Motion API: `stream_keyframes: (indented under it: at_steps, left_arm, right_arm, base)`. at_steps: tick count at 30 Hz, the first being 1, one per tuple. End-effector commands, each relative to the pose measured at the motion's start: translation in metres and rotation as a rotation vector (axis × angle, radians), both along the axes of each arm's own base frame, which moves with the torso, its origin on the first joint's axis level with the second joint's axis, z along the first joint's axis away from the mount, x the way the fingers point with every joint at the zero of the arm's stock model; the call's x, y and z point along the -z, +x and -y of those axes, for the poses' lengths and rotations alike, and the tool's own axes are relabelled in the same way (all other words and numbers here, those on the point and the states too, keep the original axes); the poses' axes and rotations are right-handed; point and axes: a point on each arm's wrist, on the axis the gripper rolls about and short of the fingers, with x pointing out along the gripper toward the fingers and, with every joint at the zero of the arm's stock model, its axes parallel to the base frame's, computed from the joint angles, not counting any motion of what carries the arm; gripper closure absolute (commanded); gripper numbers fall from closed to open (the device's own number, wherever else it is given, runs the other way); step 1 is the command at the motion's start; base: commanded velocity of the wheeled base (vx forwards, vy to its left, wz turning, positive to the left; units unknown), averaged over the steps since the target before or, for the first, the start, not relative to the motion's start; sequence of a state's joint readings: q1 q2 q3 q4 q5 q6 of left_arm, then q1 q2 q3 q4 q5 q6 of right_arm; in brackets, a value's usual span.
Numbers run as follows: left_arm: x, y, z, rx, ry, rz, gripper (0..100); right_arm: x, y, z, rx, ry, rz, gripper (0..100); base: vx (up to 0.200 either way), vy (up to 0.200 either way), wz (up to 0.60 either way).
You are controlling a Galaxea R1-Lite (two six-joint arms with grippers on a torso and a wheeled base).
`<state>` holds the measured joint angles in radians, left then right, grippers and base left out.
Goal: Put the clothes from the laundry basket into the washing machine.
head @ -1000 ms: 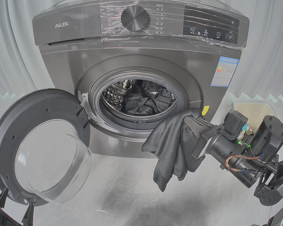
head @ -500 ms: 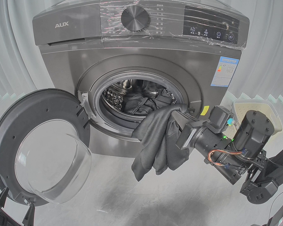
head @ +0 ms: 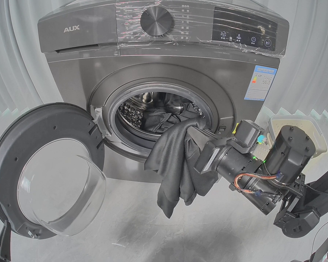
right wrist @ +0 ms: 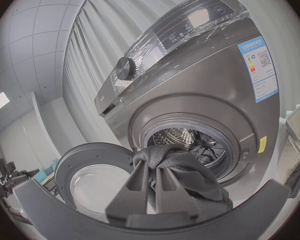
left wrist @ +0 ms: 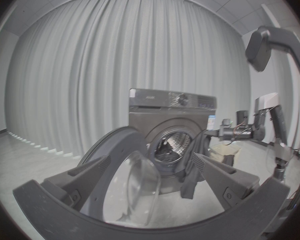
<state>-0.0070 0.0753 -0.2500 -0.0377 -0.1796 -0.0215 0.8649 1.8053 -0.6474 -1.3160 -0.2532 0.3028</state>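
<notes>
A: Well, what is found nearest?

B: The left hand [left wrist: 150, 156] is held low and close in, its fingers spread wide with nothing between them. Just beyond it the door [head: 32, 139] is swung fully open.

A: And the cloth?

B: A dark grey garment [head: 178, 164] is pinched by the right hand [right wrist: 150, 166], whose fingers are closed on a bunched fold. That hand is placed at the lower right lip of the port [head: 114, 102]. Most of the cloth is draped outside, down the front of the washing machine [head: 80, 73], with its tail hanging free above the floor [head: 135, 230].

A: How is this step best done?

B: The garment is judged to be partway through being fed in. The grip should be carried deeper through the port and a little upward before anything is released, so that the tail is dragged over the lip. If the garment is let go at the edge, the limp cloth is likely to be pulled out by its own weight. A line through the middle of the opening is advised, away from the latch side.

A: Farther in?

B: Dark clothes [head: 164, 119] are heaped in the drum [head: 133, 113], with room above them. The laundry basket [head: 299, 118] stands beside the machine; what is left in it cannot be told.
</notes>
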Motion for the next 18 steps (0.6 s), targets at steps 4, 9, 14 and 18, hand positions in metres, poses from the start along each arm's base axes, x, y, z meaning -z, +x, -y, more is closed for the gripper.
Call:
stream_keyframes:
  at_steps: [4, 9, 14, 18]
  left_arm:
    - [0.002, 0.08, 0.008, 0.307, 0.038, -0.372, 0]
    - [0.002, 0.115, 0.016, 0.405, 0.058, -0.437, 0]
    - [0.008, 0.132, 0.029, 0.508, 0.083, -0.513, 0]
    - [0.014, 0.152, 0.043, 0.581, 0.113, -0.575, 0]
  right_arm:
    - [-0.012, 0.003, -0.008, -0.033, 0.039, 0.032, 100]
    - [-0.013, 0.004, -0.007, -0.021, 0.047, 0.037, 100]
    - [-0.012, 0.006, -0.008, -0.013, 0.05, 0.038, 100]
    - [-0.014, 0.006, -0.008, -0.013, 0.053, 0.041, 100]
  base:
    - [0.0, 0.0, 0.0]
    - [0.0, 0.0, 0.0]
    - [0.0, 0.0, 0.0]
    - [0.0, 0.0, 0.0]
